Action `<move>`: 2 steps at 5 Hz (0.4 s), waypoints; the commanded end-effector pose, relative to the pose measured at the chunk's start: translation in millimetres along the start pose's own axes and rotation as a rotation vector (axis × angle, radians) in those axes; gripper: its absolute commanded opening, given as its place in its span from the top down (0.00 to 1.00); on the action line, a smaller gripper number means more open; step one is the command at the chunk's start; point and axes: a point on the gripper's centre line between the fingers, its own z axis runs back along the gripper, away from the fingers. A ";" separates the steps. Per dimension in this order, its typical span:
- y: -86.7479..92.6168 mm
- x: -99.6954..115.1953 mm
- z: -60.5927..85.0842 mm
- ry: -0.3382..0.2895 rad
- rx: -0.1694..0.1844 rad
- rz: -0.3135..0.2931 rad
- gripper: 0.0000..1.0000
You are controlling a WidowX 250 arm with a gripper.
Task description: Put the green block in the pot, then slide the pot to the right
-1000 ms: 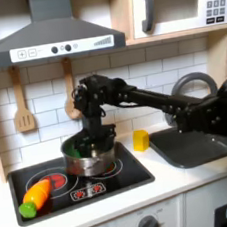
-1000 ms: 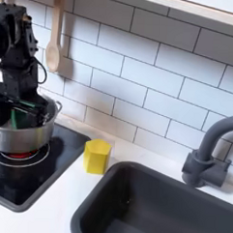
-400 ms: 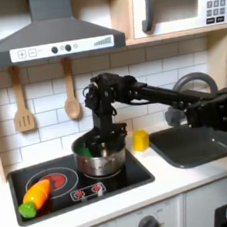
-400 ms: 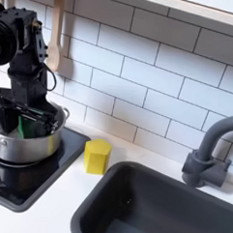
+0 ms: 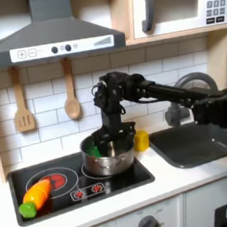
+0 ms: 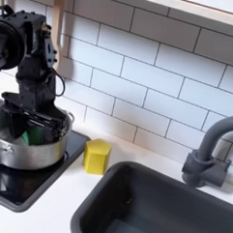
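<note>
Silver metal, round and shiny, the toy pot sits on the black stovetop with the robot's hand lowered into it.
A small bright green block shows inside; the hand's fingers are spread, not pinching. A yellow block stands just beside the pot.

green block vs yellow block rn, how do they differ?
Colour: the green block is bright green, the yellow block yellow.
Place: the green block sits inside the pot, under the gripper; the yellow block stands on the counter beside the stove, between the pot and the sink.
Visibility: the green block is partly hidden by the pot's rim and the gripper; the yellow block is unobstructed.
Both are small toy blocks.
</note>
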 end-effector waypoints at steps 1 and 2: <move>-16.4 -3.8 1.4 -0.003 -0.003 -0.020 0.00; -15.8 -3.8 1.9 -0.004 -0.005 -0.017 0.00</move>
